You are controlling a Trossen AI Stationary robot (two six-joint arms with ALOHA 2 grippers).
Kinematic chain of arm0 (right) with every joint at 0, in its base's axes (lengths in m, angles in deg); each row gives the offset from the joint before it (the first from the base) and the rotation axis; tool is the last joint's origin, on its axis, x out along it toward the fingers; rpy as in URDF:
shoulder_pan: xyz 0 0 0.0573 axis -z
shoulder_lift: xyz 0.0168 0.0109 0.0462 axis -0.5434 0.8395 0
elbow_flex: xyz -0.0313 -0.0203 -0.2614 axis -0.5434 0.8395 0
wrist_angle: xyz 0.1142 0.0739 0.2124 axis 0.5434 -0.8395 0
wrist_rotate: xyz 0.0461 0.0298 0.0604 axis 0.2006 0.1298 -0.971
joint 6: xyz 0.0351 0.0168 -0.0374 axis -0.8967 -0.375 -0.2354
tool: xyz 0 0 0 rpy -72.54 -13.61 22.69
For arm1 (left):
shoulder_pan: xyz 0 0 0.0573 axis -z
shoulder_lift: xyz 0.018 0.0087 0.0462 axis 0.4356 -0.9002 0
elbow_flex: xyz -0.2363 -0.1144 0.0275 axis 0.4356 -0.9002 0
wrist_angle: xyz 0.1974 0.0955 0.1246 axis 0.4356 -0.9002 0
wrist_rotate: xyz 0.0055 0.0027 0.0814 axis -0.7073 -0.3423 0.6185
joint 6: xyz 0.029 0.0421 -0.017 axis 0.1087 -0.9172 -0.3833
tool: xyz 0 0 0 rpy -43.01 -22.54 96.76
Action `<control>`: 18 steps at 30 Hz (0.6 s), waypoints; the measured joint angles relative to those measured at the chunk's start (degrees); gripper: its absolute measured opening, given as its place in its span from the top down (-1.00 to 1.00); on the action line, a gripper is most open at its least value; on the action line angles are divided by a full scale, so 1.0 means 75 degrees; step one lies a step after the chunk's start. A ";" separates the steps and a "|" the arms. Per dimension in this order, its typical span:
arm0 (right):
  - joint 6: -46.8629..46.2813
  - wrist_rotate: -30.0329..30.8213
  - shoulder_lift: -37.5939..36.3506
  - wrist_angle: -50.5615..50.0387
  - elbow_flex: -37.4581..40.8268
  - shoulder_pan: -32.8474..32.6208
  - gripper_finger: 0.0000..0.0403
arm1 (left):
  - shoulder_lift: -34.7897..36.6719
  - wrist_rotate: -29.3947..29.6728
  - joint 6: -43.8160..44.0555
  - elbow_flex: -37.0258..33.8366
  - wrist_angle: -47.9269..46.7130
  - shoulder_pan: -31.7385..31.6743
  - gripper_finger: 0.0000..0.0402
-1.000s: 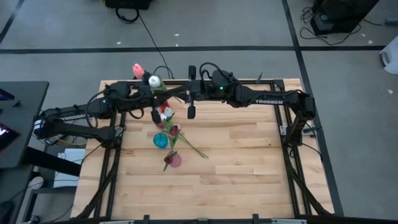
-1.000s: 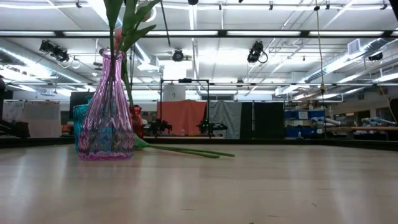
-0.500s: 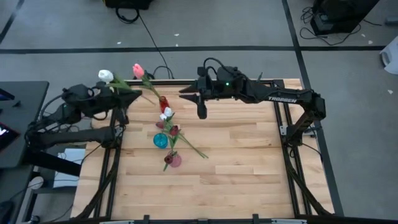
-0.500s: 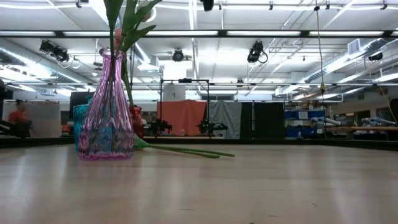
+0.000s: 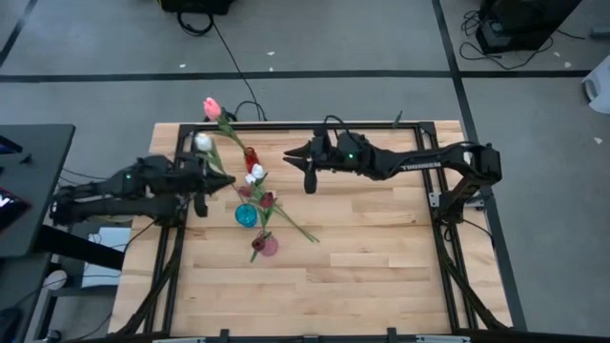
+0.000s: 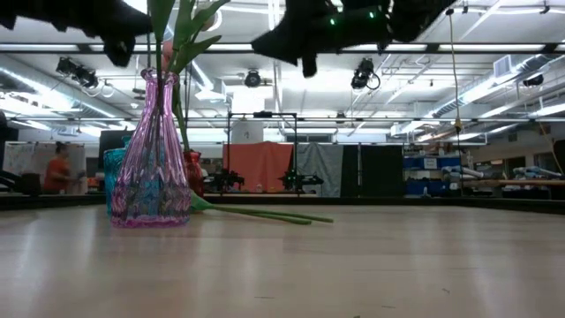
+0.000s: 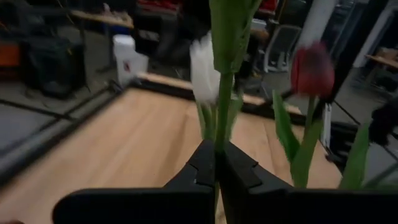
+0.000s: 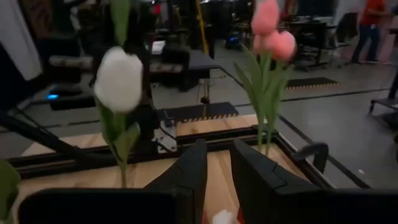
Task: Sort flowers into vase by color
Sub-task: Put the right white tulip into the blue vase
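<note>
Since half a second ago, left gripper (image 5: 201,195) has swung back over the table, pinched tight on a white tulip (image 5: 203,142) stem. Right gripper (image 5: 307,174) hangs partly open, holding nothing, beside the vases (image 5: 247,215) with flowers (image 5: 255,174).

Arms: two, dark, jointed.
Marking: white "TROSSEN" lettering on the right arm (image 5: 419,164).
Lights: small green indicator near each wrist.

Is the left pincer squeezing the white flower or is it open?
Shut on it: the left pincer has its fingers pressed together around the white flower stem.
</note>
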 joint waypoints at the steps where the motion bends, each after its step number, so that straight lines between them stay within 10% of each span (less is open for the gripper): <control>1: -0.0088 0.0028 0.0000 0.0246 0.0209 0.0009 0.58 | -0.0002 -0.0005 0.0048 -0.0177 0.0110 0.0081 0.96; 18: -0.0477 0.0141 -0.0003 0.0688 0.0870 -0.0175 0.58 | -0.0003 0.0957 -0.0089 -0.0827 0.0202 0.1154 0.96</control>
